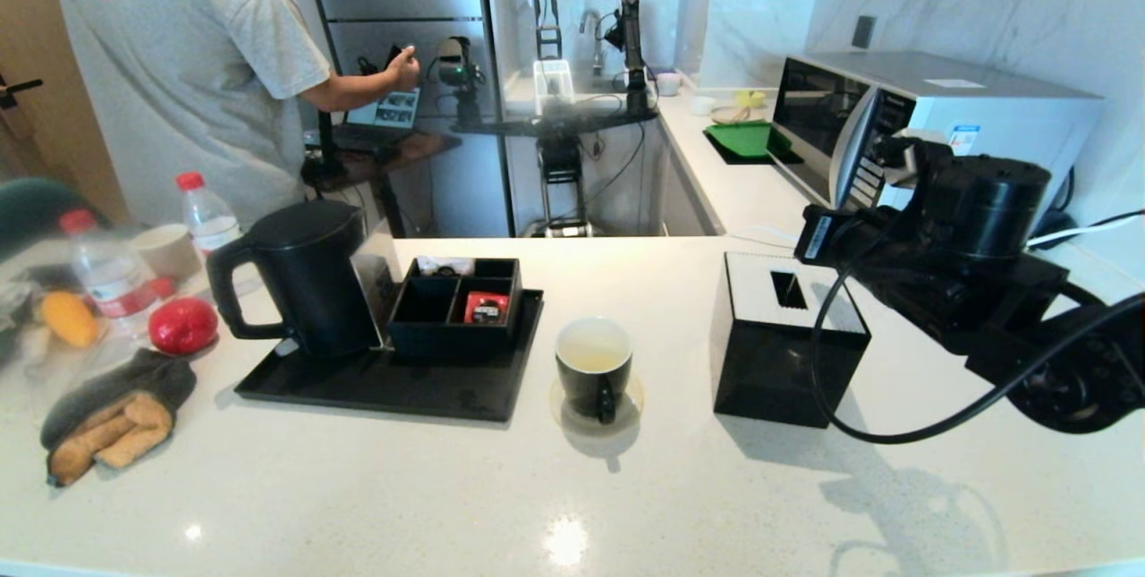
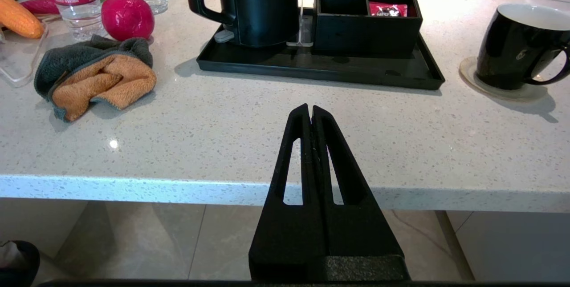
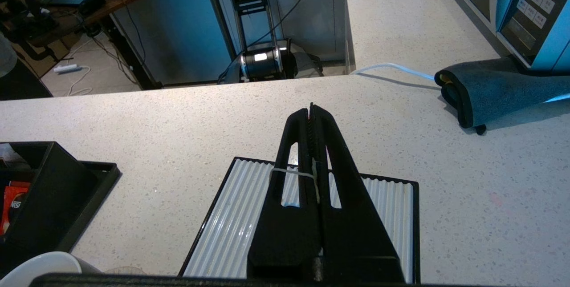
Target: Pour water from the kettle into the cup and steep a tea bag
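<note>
The black kettle [image 1: 304,277] stands on the left of a black tray [image 1: 385,385], its handle to the left. To the right of the tray, the black cup [image 1: 593,367] sits on a coaster and holds faintly yellowish water [image 1: 592,353]. My left gripper [image 2: 310,108] is shut and empty, hovering at the counter's front edge, short of the tray. My right gripper [image 3: 311,109] is shut above the tissue box [image 3: 231,220]. A thin white string [image 3: 294,172] is pinched between its fingers and loops over one finger. The tea bag itself is hidden.
A black organiser [image 1: 458,304] on the tray holds a red packet [image 1: 486,306]. At the far left lie bottles [image 1: 107,277], a red fruit [image 1: 182,325] and an orange-grey cloth [image 1: 112,420]. A microwave [image 1: 930,125] and a dark towel [image 3: 494,89] stand at the back right. A person [image 1: 188,67] stands behind the counter.
</note>
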{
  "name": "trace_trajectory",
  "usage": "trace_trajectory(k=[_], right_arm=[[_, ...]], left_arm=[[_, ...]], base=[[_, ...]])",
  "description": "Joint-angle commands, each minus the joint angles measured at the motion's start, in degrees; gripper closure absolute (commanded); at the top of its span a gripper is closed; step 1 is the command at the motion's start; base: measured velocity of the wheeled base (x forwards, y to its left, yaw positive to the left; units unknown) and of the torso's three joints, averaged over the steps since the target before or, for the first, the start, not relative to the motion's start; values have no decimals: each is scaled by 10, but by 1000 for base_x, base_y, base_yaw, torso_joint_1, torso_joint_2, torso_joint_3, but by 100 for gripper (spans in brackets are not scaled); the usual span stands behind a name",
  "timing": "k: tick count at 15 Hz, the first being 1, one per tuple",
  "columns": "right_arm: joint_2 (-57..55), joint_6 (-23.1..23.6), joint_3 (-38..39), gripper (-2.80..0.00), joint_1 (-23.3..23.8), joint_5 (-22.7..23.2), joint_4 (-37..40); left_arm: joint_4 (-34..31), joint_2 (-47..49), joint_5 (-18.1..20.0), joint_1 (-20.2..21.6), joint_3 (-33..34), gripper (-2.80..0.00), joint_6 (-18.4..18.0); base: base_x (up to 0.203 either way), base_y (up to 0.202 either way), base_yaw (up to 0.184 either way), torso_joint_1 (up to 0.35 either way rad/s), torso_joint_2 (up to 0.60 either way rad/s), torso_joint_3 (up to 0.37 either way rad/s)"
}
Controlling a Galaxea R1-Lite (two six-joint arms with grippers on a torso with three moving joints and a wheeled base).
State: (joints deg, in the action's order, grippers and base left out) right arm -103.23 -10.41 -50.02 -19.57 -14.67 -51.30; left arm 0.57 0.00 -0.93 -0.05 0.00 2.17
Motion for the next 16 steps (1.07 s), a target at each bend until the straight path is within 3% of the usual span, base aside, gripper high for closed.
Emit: trace_trajectory(k=[1,8,9,16], right_arm=[[-2,-1,0,0,0,-1,-3],[-2,-1,-1,0,0,0,-3],[-1,1,-1,-280,0,2,-4],[-1,28,1,-280,0,3,-6]], left_arm=[[0,0,0,0,0,0,0],[0,0,0,0,0,0,0],[0,0,0,0,0,0,0],[0,0,0,0,0,0,0]], base=[[0,0,0,0,0,0],[0,0,0,0,0,0],[0,0,0,0,0,0],[0,0,0,0,0,0]])
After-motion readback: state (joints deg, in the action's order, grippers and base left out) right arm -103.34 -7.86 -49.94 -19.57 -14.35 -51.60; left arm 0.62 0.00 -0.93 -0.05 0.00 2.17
